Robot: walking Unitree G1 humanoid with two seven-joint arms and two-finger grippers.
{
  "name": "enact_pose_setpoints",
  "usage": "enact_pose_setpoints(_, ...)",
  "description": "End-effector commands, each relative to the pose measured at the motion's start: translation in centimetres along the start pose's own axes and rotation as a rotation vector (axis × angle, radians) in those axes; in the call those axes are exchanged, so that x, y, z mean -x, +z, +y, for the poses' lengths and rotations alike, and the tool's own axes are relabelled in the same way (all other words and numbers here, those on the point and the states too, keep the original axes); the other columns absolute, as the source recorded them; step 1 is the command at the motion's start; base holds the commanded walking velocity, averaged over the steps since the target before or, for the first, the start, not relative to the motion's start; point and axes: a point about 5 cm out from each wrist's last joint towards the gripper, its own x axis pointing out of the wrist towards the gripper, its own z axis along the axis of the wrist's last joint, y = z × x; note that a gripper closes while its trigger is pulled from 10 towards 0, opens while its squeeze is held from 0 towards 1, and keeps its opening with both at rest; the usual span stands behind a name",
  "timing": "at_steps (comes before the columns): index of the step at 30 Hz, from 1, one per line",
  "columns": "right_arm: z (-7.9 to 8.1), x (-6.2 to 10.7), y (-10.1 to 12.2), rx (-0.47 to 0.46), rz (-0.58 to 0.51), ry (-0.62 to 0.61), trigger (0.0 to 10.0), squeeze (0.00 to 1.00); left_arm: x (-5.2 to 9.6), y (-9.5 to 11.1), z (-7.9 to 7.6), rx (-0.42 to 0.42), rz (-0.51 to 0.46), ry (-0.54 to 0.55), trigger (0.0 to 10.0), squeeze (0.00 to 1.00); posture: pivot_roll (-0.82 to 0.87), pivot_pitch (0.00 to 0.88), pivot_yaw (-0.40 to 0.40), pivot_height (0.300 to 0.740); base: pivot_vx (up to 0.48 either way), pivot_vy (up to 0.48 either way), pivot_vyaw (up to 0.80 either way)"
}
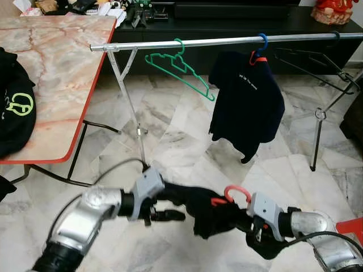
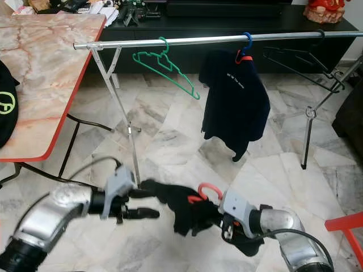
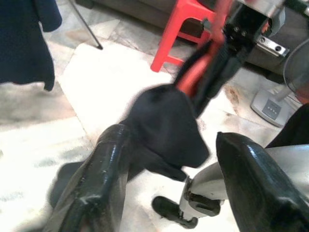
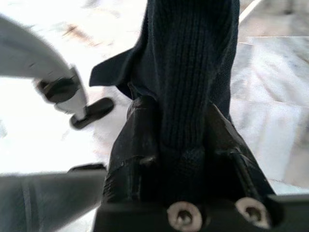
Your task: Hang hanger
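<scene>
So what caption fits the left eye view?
The right gripper holds a dark garment on a red hanger below the rail.

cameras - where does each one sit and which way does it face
Head stereo pair: looks forward and down past both arms at the clothes rail; the right gripper holds the red hanger with its dark garment.
Left wrist: along the open left gripper toward that garment.
Right wrist: along its fingers clamping it.
All share the garment.
</scene>
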Motion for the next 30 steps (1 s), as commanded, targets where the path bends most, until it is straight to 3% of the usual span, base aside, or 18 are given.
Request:
enact_pose_setpoints(1, 0.8, 0.3, -0.2, 0.023, -0.001, 0.085, 0.0, 0.0, 0.0, 0.1, -0.3, -0.004, 0.002, -0.052, 10.0, 1.0, -0.07, 0.222, -0.027, 0.74, 0.0, 0.0, 0.0)
enact_pose_setpoints(8, 1.2, 0.4, 0.2, 0.056, -0.002, 0.147, 0.0, 0.0, -1.7, -1.3, -1.2, -0.05, 0.109, -0.127, 10.0, 1.0, -0.08, 0.226, -0.028, 0.74, 0.0, 0.0, 0.0)
enact_pose_setpoints(14, 1.6, 0.4, 1.1, 0.102, -0.032, 0.177, 0.0, 0.0, -2.6, -1.1, -1.9, -0.031, 0.103, -0.202, 10.0, 1.0, -0.08, 0.228, -0.022, 0.74, 0.0, 0.0, 0.0)
enact_pose_setpoints(19, 1.8, 0.3, 1.7, 0.116, -0.055, 0.202, 0.0, 0.0, -3.5, -1.9, -1.9, -0.039, 0.138, -0.18, 10.0, 1.0, -0.08, 0.227, -0.018, 0.74, 0.0, 0.0, 0.0)
enact_pose_setpoints(20, 2.0, 0.2, 2.2, 0.124, -0.069, 0.216, 0.0, 0.0, -4.0, -1.9, -2.2, -0.036, 0.127, -0.195, 10.0, 0.21, -0.09, 0.223, -0.014, 0.74, 0.0, 0.0, 0.0)
enact_pose_setpoints(22, 2.0, 0.2, 2.3, 0.129, -0.073, 0.218, 0.0, 0.0, -4.2, -1.9, -2.4, -0.032, 0.122, -0.207, 10.0, 0.15, -0.09, 0.223, -0.014, 0.74, 0.0, 0.0, 0.0)
enact_pose_setpoints(23, 2.0, 0.2, 2.4, 0.133, -0.077, 0.215, 0.0, 0.0, -4.3, -1.9, -2.6, -0.03, 0.122, -0.226, 10.0, 0.05, -0.08, 0.219, -0.012, 0.74, 0.0, 0.0, 0.0)
enact_pose_setpoints(30, 1.9, 0.0, 3.7, 0.146, -0.133, 0.211, 0.0, 0.0, -5.2, -1.9, -3.6, -0.047, 0.125, -0.274, 10.0, 0.0, -0.09, 0.21, -0.006, 0.74, 0.0, 0.0, 0.0)
